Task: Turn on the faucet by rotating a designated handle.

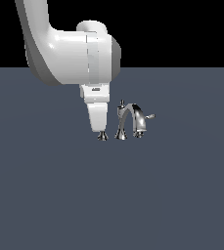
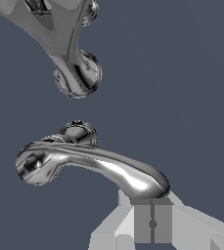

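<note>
The small shiny chrome faucet point(image 1: 131, 122) stands upright on the dark grey counter point(image 1: 182, 195), its tall arched spout curving over toward the exterior view's right, a small finial atop its post and a short stubby lever jutting out beside the spout. The slim chrome lever handle point(image 2: 91, 165) sits apart on its own flared pedestal, at the exterior view's left of the spout; its long thin arm lies level.

the handle point(image 1: 102, 135) stands on the floor point(image 1: 45, 195) at the exterior view's left of the arched spout point(image 1: 133, 118), directly under the gripper point(image 1: 98, 128); a shorter lever point(image 1: 150, 117) lies at the spout's right.
</note>
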You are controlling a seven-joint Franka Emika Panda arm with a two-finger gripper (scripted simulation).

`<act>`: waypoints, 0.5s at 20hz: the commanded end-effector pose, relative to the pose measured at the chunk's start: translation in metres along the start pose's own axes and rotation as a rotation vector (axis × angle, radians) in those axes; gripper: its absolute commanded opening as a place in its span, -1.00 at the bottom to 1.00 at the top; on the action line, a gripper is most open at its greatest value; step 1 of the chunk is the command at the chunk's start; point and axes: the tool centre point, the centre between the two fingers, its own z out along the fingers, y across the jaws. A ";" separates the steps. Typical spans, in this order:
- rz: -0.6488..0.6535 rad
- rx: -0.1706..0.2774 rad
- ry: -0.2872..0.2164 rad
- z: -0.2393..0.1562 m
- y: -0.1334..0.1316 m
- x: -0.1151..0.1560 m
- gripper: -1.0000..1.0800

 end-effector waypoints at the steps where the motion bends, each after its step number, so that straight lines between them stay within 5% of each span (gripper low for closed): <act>1: 0.001 0.000 0.000 0.000 0.000 0.000 -1.00; 10: 0.031 -0.002 0.007 -0.001 -0.011 0.059 -1.00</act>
